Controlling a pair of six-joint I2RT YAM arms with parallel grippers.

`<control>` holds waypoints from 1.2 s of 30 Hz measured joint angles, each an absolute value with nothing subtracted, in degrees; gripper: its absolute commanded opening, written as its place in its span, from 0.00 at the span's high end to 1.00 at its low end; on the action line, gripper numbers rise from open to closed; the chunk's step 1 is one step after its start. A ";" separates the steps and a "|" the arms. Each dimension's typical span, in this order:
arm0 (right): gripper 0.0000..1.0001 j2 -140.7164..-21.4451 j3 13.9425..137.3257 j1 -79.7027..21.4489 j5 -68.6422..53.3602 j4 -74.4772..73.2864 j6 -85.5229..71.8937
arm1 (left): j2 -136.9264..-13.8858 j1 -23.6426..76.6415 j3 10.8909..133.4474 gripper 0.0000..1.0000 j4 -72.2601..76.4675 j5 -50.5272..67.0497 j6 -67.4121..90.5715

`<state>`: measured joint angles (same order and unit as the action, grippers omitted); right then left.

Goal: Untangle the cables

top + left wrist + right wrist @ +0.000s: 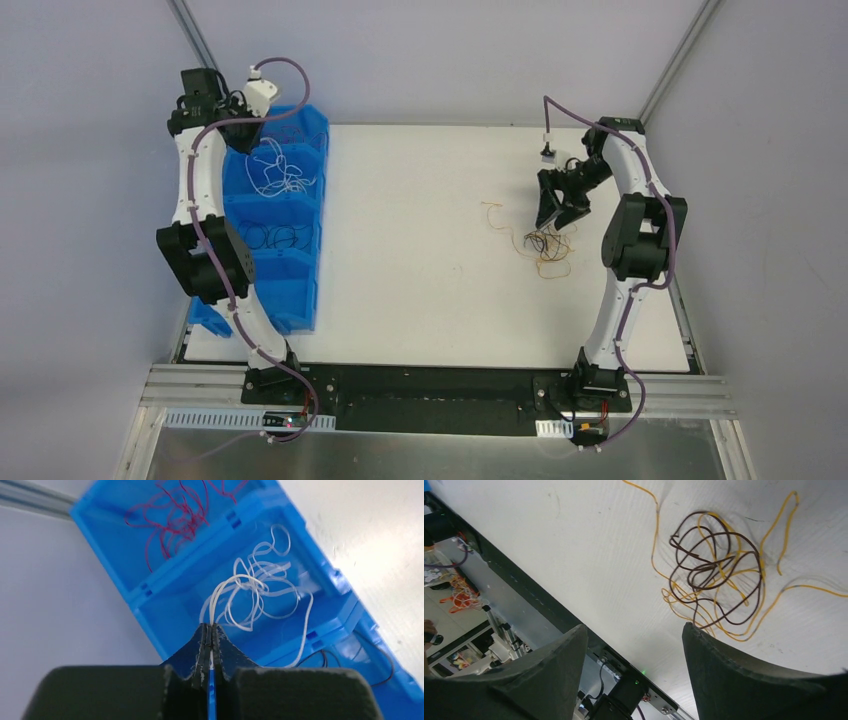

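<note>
A tangle of dark brown and orange-yellow cables [545,250] [716,577] lies on the white table. My right gripper [556,212] [634,627] hovers open just beside and above it, with nothing between its fingers. My left gripper [243,128] [211,627] is shut on a white cable [220,592], holding it over the blue bin [318,220] [155,587]. That strand loops down into the pile of white cables [278,175] [265,587] in one compartment. Red cables [175,520] fill the neighbouring compartment, and black cables [275,237] [372,660] another.
One loose orange strand [493,212] lies left of the tangle. The bin stands along the table's left side, partly behind the left arm [205,255]. A black base plate [440,395] and a metal rail run along the near edge.
</note>
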<state>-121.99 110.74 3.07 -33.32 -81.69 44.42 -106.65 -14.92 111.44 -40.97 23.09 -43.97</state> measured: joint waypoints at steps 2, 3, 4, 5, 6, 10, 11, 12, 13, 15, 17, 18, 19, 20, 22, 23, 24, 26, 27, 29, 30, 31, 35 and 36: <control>0.29 -122.02 110.30 3.07 -31.62 -81.03 44.36 | -107.63 -15.16 108.99 0.70 -40.51 22.09 -45.76; 0.29 -122.02 109.69 3.07 -30.30 -80.34 44.10 | -107.66 -15.40 107.02 0.54 -40.58 21.93 -46.46; 0.30 -122.02 108.75 3.07 -29.06 -79.42 43.68 | -107.61 -15.46 105.01 0.43 -41.15 21.98 -46.76; 0.31 -122.02 107.59 3.07 -27.70 -78.35 43.13 | -107.61 -15.46 103.90 0.37 -41.39 22.02 -46.85; 0.32 -122.10 106.67 3.01 -26.63 -77.65 42.59 | -107.61 -15.44 103.18 0.32 -41.58 22.13 -46.28; 0.33 -124.64 104.55 2.17 -22.09 -74.15 39.35 | -107.11 -14.94 102.98 0.28 -42.28 26.00 -39.55; 0.35 -125.47 104.12 1.78 -21.19 -72.86 38.50 | -106.85 -14.59 103.26 0.27 -42.33 27.42 -37.71; 0.37 -126.30 103.81 1.28 -20.38 -71.72 37.74 | -106.61 -14.13 103.74 0.26 -42.30 28.91 -35.88; 0.42 -127.22 103.61 0.60 -19.57 -70.61 37.04 | -106.41 -13.37 104.27 0.25 -42.22 30.13 -34.06; 0.58 -129.01 103.61 -1.10 -18.22 -68.84 35.97 | -105.75 -11.40 104.86 0.25 -41.80 32.40 -31.05; 0.80 -130.08 104.18 -2.76 -17.43 -69.08 34.98 | -104.79 -8.54 104.86 0.26 -41.52 34.74 -28.34; 0.89 -130.45 104.51 -3.64 -17.91 -68.90 34.61 | -104.25 -6.94 104.71 0.26 -41.32 36.05 -27.09; 0.98 -131.20 105.38 -4.62 -18.94 -68.97 33.91 | -103.53 -5.28 104.14 0.27 -40.91 37.34 -25.76; 1.00 -131.90 106.17 -5.34 -19.99 -69.04 33.76 | -102.72 -3.70 103.20 0.28 -40.53 38.63 -24.29; 1.00 -133.47 108.12 -7.03 -23.81 -69.21 32.23 | -101.34 -1.06 100.73 0.28 -39.46 40.82 -21.39; 1.00 -133.84 108.68 -7.73 -26.15 -69.08 31.22 | -100.68 0.49 98.91 0.29 -38.37 42.11 -19.40; 1.00 -133.88 108.71 -8.21 -28.53 -68.77 30.04 | -100.18 2.00 96.90 0.29 -37.04 43.11 -17.28; 1.00 -133.86 108.75 -9.17 -34.22 -68.40 26.74 | -99.77 4.82 92.88 0.30 -33.87 44.45 -13.76; 1.00 -133.84 108.75 -9.41 -37.15 -67.68 24.51 | -99.72 6.46 90.50 0.30 -31.77 44.77 -11.68; 1.00 -133.82 108.53 -9.21 -42.35 -65.65 19.49 | -99.88 9.72 85.95 0.31 -27.92 44.99 -7.86; 1.00 -133.69 108.16 -8.88 -44.88 -64.16 16.84 | -100.03 10.90 84.51 0.31 -26.59 45.04 -6.44; 1.00 -133.45 107.59 -8.47 -46.83 -62.70 14.66 | -100.20 12.47 82.89 0.32 -24.73 45.06 -4.71; 1.00 -131.79 104.90 -7.07 -51.22 -59.37 10.09 | -102.10 17.37 80.44 0.34 -17.58 45.30 1.06; 1.00 -131.11 104.33 -6.90 -51.75 -58.94 9.74 | -102.89 18.44 80.44 0.34 -15.42 45.47 2.37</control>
